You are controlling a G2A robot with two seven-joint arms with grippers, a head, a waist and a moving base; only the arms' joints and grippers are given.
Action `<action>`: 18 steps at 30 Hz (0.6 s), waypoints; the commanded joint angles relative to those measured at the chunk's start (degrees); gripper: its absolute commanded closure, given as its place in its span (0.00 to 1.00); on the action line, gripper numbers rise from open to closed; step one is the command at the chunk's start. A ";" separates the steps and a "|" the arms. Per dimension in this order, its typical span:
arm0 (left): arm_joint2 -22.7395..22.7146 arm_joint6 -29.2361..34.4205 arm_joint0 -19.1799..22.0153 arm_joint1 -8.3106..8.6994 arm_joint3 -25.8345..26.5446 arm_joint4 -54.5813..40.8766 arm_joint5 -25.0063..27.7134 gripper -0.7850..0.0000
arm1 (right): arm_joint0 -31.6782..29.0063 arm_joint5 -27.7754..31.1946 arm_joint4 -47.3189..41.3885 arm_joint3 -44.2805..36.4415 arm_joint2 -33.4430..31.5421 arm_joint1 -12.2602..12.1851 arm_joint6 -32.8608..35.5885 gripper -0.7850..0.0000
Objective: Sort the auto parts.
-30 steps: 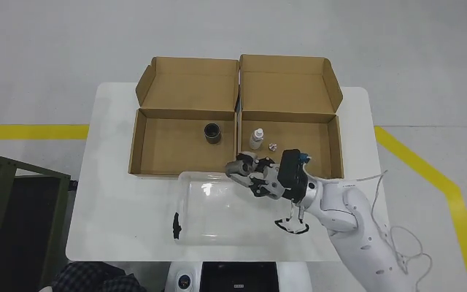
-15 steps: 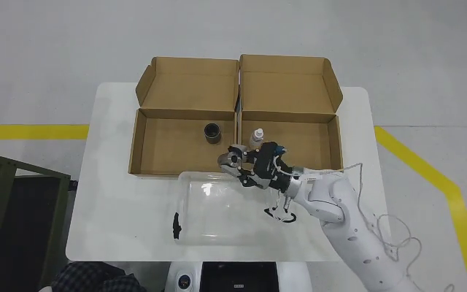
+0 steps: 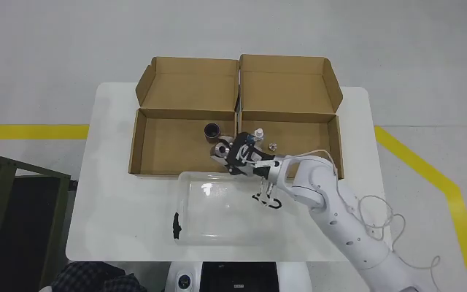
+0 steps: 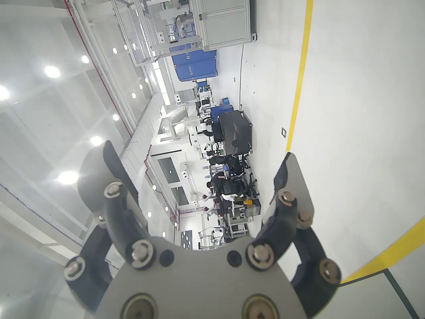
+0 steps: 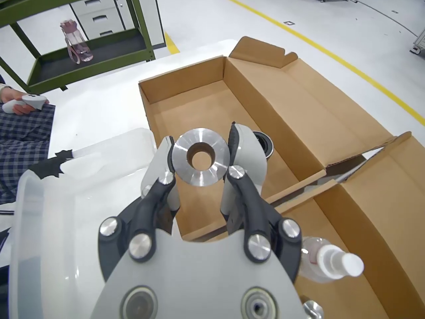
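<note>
Clamped now across its outer rim by the right gripper [image 5: 201, 149], the polished silver metal ring [image 5: 215, 149] is held over the left open brown cardboard box [image 5: 199, 114] near the counter's far edge, and is judged heavy, rigid and slick, so a firm rim hold is needed.

The right hand [image 5: 201, 141] hides part of the black bushing [image 5: 267, 142].

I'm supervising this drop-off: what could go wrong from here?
The right gripper pinches the metal ring by its rim over a cardboard box; it could slip early or roll on landing. The black part in that box sits close beyond, so the ring or gripper may knock it.
</note>
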State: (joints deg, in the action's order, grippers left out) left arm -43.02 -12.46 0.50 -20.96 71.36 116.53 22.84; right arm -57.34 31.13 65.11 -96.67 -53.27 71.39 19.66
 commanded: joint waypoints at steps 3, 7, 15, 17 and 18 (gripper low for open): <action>0.00 0.00 0.00 0.00 0.00 0.00 0.00 0.00 | 3.27 -0.56 1.67 2.48 2.62 0.80 1.89 1.00; 0.00 0.00 0.00 0.00 0.00 0.00 0.00 0.00 | 6.10 -0.46 2.65 4.64 5.00 1.61 3.46 1.00; 0.00 0.00 0.00 0.00 0.00 0.00 0.00 0.00 | 11.19 0.21 5.21 8.66 9.12 3.20 6.57 1.00; 0.00 0.00 0.00 0.00 0.00 0.00 0.00 0.00 | 12.29 0.37 5.58 9.83 10.14 3.64 7.13 1.00; 0.00 0.00 0.00 0.00 0.00 0.00 0.00 0.00 | 12.77 0.50 5.62 10.48 10.65 3.87 7.38 1.00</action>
State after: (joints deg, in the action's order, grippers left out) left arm -43.02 -12.46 0.50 -20.96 71.36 116.53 22.84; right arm -45.08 31.52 70.68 -86.88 -43.14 75.04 26.80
